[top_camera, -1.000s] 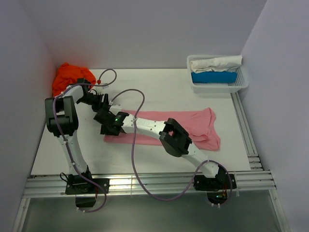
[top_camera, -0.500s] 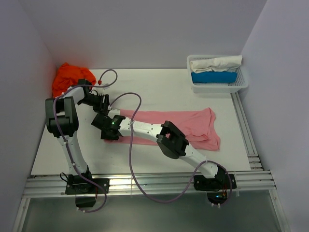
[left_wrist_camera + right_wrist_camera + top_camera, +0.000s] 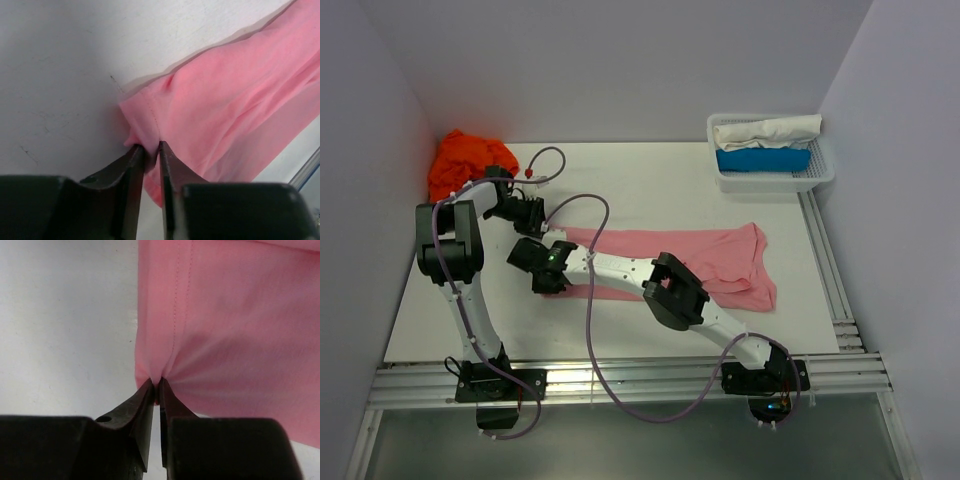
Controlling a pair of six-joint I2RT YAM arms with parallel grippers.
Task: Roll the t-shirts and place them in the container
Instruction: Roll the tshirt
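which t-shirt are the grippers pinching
The light pink t-shirt, laid out mid-table: the left gripper and right gripper both pinch its edge. The orange t-shirt lies crumpled in the far left corner, untouched.

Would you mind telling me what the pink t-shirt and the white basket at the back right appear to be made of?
Pink t-shirt: soft matte knit cloth, probably cotton jersey; it drapes in folds and shows a stitched hem. White basket: looks like rigid moulded plastic, with a mesh-like perforated wall, though too small to be sure.
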